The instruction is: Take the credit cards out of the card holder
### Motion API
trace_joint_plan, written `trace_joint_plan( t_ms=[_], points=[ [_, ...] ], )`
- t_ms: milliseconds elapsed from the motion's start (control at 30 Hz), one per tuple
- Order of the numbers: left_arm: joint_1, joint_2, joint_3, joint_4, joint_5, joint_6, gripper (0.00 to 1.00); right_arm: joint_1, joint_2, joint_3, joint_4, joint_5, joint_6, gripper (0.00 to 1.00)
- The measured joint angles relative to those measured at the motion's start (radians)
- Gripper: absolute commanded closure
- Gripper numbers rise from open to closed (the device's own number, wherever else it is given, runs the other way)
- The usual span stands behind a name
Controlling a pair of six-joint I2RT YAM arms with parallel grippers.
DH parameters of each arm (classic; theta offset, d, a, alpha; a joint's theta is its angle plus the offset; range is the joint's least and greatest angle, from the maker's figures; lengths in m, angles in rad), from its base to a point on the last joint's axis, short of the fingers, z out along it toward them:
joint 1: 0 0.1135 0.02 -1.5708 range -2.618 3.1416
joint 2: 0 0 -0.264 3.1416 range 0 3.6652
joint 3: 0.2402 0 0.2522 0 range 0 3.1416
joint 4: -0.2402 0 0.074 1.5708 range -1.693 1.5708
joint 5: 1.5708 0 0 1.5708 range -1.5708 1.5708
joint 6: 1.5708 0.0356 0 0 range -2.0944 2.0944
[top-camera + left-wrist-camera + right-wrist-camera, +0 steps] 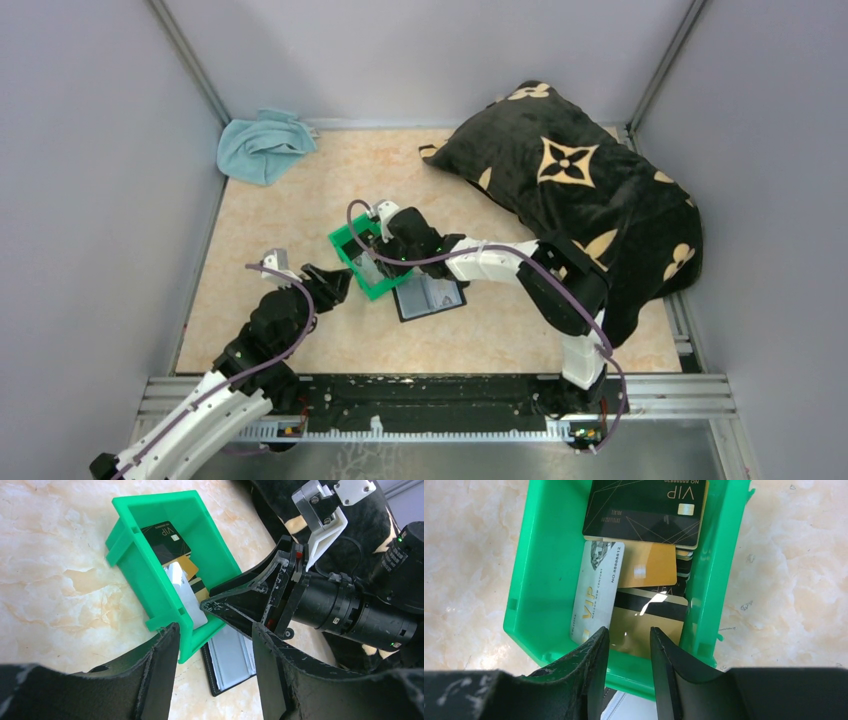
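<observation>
Several credit cards [644,570] within bin [539,555] walls

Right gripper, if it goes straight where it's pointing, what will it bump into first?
Probably the gold card with the black stripe, lying in the green bin right ahead of the right gripper, whose jaws stand open. How near, I cannot tell.

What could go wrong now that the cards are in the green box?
The right fingers hang just over the green bin's near wall. They might bump it and shove it into the card holder lying right by it. The left fingers sit very close to the right ones, so the two could knock together. The pale card sits askew on the pile and may slide if the bin is jolted.
</observation>
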Motion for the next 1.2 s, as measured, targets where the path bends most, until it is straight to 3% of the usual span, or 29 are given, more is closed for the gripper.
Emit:
trace_joint_plan(
  t_ms=[333, 733, 800, 900, 967, 1200],
  points=[
    [0.000, 0.000, 0.000, 0.003, 0.010, 0.007, 0.38, -0.042, 0.013, -0.002, 0.074, -0.161, 0.043, 0.64],
    [0.000, 0.017, 0.000, 0.007, 0.018, 0.009, 0.38, -0.044, 0.056, -0.002, 0.082, -0.191, 0.045, 0.64],
    [0.000, 0.018, 0.000, 0.007, 0.018, 0.009, 0.38, -0.044, 0.068, -0.002, 0.080, -0.192, 0.045, 0.71],
    [0.000, 0.018, 0.000, 0.008, 0.018, 0.009, 0.38, -0.043, 0.073, 0.000, 0.082, -0.197, 0.045, 0.92],
    [0.000, 0.019, 0.000, 0.010, 0.018, 0.010, 0.38, -0.043, 0.073, 0.000, 0.084, -0.203, 0.050, 1.00],
    [0.000, 0.021, 0.000, 0.024, 0.018, 0.011, 0.37, -0.038, 0.063, 0.008, 0.087, -0.217, 0.059, 1.00]
  ],
)
